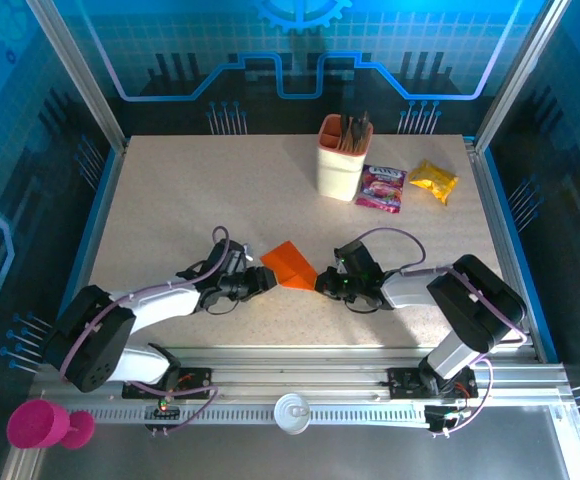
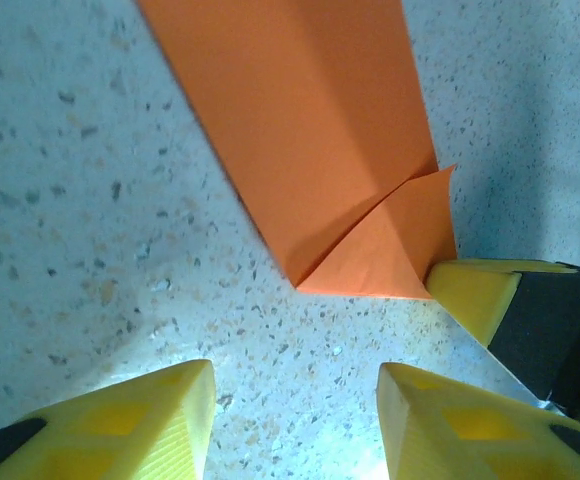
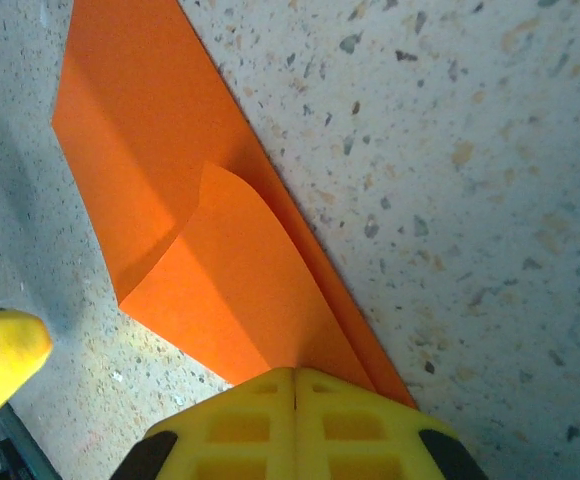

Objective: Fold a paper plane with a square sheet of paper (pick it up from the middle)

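Note:
The square sheet of paper (image 1: 290, 263) is bright orange and lies folded into a layered, creased wedge on the speckled table, between the two arms. My right gripper (image 1: 322, 282) is shut on its right end; in the right wrist view the yellow fingers (image 3: 260, 420) meet with the orange paper (image 3: 210, 250) pinched at their tips (image 3: 295, 375). My left gripper (image 1: 267, 278) sits just left of the paper. It (image 2: 295, 375) stands open over bare table, a short way off the folded corner (image 2: 310, 150). The right gripper's finger (image 2: 475, 295) touches that corner.
A peach holder cup (image 1: 343, 158) with dark sticks stands at the back. Right of it lie a purple snack packet (image 1: 381, 187) and a yellow packet (image 1: 434, 181). A pink cup (image 1: 38, 425) lies off the table at the front left. Metal frame posts border the table.

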`<state>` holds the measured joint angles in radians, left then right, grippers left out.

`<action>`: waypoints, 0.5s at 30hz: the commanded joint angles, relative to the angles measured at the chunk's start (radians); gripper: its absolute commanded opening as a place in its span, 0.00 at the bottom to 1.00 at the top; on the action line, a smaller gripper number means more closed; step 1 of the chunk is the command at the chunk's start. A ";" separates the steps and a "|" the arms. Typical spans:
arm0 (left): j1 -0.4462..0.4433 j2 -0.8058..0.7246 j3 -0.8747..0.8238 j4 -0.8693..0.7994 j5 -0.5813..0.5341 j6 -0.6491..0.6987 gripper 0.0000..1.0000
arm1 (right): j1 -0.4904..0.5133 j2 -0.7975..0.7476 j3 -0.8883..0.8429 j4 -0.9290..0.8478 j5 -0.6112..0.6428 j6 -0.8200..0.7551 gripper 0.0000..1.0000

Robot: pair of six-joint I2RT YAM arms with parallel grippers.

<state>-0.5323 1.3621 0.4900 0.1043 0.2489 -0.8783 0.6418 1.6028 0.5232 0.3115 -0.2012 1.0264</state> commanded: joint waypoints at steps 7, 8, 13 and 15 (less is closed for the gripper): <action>-0.070 0.035 0.023 0.082 -0.061 -0.234 0.48 | 0.064 0.068 -0.052 -0.136 0.046 0.067 0.00; -0.076 0.034 0.028 0.075 -0.079 -0.253 0.48 | 0.064 0.074 -0.054 -0.129 0.045 0.070 0.00; -0.093 0.036 0.044 0.007 -0.171 -0.341 0.49 | 0.065 0.091 -0.054 -0.101 0.034 0.076 0.00; -0.094 0.046 0.047 0.009 -0.189 -0.360 0.49 | 0.067 0.095 -0.055 -0.092 0.034 0.078 0.00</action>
<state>-0.6186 1.3899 0.5095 0.1497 0.1265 -1.1671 0.6754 1.6180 0.5201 0.3527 -0.1764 1.0885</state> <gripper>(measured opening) 0.486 0.048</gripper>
